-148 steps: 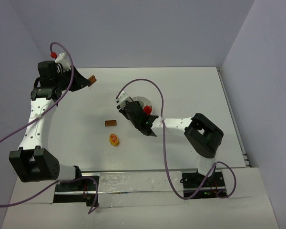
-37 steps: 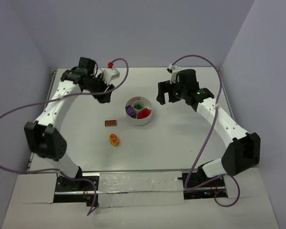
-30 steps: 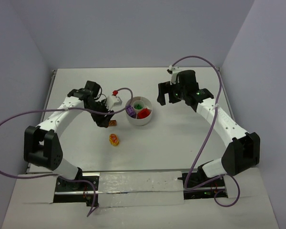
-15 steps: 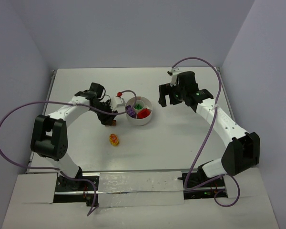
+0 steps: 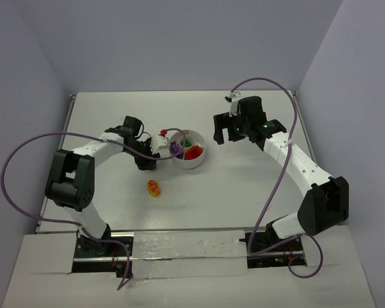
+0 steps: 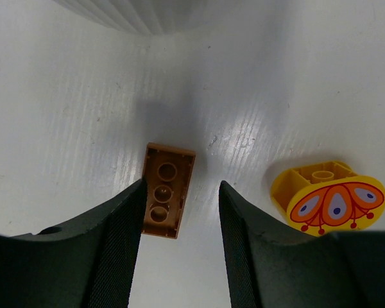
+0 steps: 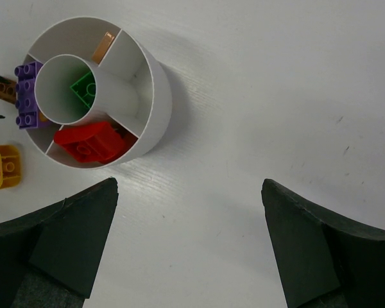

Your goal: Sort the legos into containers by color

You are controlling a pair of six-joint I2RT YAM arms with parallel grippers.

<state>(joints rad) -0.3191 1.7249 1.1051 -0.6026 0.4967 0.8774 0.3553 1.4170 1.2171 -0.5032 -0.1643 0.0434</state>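
Wrist view: left gripper open, straddling brown brick at frame centre, on table just below dish. Brick skewed, off-centre, against finger at frame left: closing may twist it or squirt it out. Round yellow piece lower right, apart. Elsewhere right gripper open, empty, beside dish. Misdrop risk: brown piece in top wedge, purple brick in adjoining wedge.

Robot lab test cell: white bench closed in by plain lilac walls; left arm, right arm bolted on metal rail; loose purple cables.
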